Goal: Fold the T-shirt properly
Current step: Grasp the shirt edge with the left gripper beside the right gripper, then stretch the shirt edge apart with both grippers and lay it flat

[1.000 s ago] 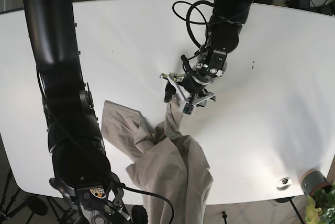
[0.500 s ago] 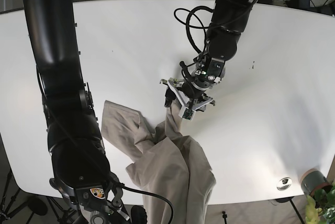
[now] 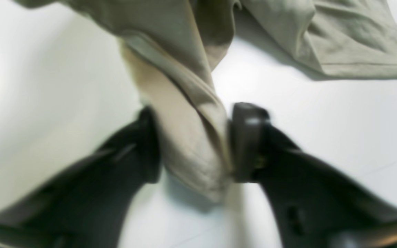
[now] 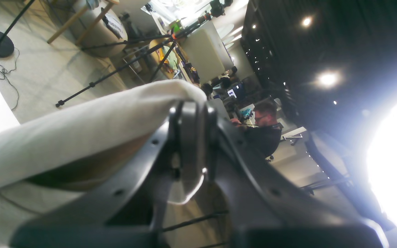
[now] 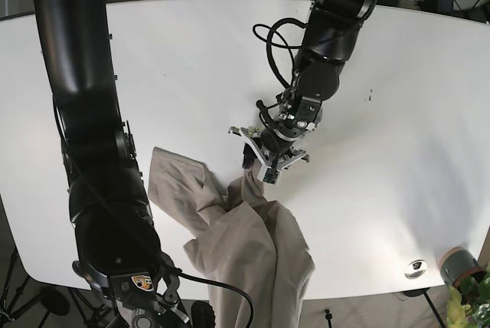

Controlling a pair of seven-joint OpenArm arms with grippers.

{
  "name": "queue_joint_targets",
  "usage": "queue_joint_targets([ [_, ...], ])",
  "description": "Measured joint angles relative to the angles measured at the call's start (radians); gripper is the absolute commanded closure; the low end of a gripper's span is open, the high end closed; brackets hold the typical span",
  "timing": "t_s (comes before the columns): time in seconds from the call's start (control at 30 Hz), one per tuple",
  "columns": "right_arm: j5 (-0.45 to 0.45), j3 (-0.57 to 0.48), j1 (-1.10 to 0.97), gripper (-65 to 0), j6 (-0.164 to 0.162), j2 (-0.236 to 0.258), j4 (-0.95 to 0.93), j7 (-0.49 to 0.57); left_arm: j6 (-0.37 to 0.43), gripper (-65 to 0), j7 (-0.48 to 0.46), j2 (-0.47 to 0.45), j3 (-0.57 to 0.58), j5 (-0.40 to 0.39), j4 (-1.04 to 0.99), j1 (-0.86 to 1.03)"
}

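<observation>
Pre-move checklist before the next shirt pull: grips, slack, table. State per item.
1. Left gripper grip: not yet, still closing. Its fingers are closing around a bunched fold of the T-shirt.
2. Right gripper grip: ok. It is shut, with cloth draped over it, in the right wrist view.
3. Shirt laid flat: not ok. It is crumpled and hangs over the near table edge in the base view.
4. Bite depth at the left gripper: cannot tell, the left wrist view is blurred.
5. Path across the table: ok, bare white surface beyond the left gripper.
6. Which shirt part is at each gripper: cannot tell.
</observation>
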Motion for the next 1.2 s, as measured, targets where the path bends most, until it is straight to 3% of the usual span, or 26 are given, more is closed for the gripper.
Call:
queue_joint_targets([
  [0.03, 0.000, 0.000, 0.000, 0.0, 0.000, 0.000, 0.000, 0.002, -0.002, 0.0, 0.002, -0.006, 0.000, 0.000, 0.000, -0.001],
  [0.4, 0.000, 0.000, 0.000, 0.0, 0.000, 0.031, -0.001, 0.000, -0.021, 0.0, 0.000, -0.069, -0.008, -0.024, 0.013, 0.001],
  [0.6, 0.002, 0.000, 0.000, 0.0, -0.005, 0.059, -0.003, 0.004, -0.007, 0.0, 0.057, -0.116, -0.173, -0.010, 0.119, 0.066],
  [0.77, 0.001, 0.032, 0.000, 0.0, -0.007, 0.083, -0.091, 0.046, -0.013, 0.0, 0.226, -0.159, -0.285, 0.004, 0.245, 0.082],
  [0.9, 0.001, 0.108, -0.004, 0.0, -0.001, 0.080, -0.179, 0.092, -0.102, 0.0, 0.272, -0.182, -0.379, -0.012, 0.384, 0.076],
  [1.03, -0.014, 0.190, 0.000, 0.0, -0.008, 0.085, -0.278, 0.127, -0.124, 0.0, 0.340, -0.213, -0.503, -0.006, 0.426, 0.056],
  [1.2, -0.006, 0.212, -0.010, 0.0, -0.003, 0.111, -0.331, 0.129, -0.151, 0.0, 0.432, -0.273, -0.599, 0.007, 0.442, -0.002],
])
